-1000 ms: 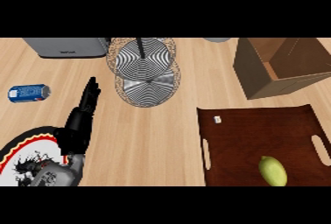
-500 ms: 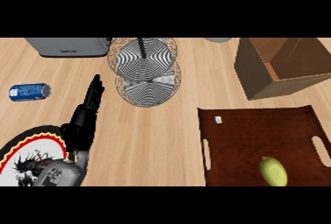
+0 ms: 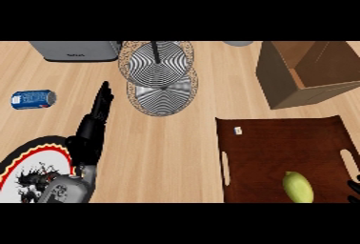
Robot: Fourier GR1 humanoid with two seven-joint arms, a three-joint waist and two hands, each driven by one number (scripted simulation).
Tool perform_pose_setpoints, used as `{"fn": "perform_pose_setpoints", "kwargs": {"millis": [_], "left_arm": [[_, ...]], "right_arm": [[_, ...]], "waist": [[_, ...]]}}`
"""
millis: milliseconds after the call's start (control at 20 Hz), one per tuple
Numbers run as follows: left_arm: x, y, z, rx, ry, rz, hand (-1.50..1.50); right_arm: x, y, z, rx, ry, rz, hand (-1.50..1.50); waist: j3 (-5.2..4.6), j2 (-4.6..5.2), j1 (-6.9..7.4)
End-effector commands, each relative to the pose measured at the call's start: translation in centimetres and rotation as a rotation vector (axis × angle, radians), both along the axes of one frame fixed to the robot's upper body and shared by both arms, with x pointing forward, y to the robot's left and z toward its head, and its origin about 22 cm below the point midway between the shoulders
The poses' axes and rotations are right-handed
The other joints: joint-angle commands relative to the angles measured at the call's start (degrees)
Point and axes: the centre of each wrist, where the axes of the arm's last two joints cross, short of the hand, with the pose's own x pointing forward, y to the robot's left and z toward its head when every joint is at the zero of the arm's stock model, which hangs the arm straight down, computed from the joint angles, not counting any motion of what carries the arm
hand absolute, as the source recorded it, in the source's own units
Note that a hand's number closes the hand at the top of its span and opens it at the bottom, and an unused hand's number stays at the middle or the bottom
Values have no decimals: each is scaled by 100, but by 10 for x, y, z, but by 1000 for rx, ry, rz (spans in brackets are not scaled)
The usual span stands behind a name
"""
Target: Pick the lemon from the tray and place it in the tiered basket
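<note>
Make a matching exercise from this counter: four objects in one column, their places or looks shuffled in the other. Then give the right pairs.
Column one
1. lemon
2. blue can
3. cardboard box
4. tiered basket

Column two
A. far right, open at the top
B. on the brown tray, near its front edge
C. far middle, black-and-white swirl pattern
D. lying on its side at the left

Pairs: 1-B, 2-D, 3-A, 4-C
</note>
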Motion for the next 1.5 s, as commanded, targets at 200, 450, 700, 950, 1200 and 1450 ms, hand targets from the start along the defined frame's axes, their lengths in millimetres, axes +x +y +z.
{"fn": "perform_pose_setpoints", "kwargs": {"millis": [200,450,700,950,1200,1450], "left_arm": [[9,-2,-16,-4,1,-5,0],[-12,8,-6,1,15,-8,0],[1,8,2,9,3,-12,0],[-7,8,5,-1,7,-12,0],[1,-8,1,-10,5,-9,0],[0,-1,13,13,1,-2,0]], "right_arm": [[14,-12,-11,-26,21,138,-150],[27,-4,-21,-9,29,143,-150],[16,15,-38,-31,60,167,-150],[24,7,-28,-52,82,147,-150],[45,44,-49,-59,90,151,-150],[35,39,-41,-37,77,140,-150]], "waist": [[-4,10,-29],[-2,-3,16],[-4,-1,-17],[-4,-1,-9],[-4,3,-7],[-4,-2,-15]]}}
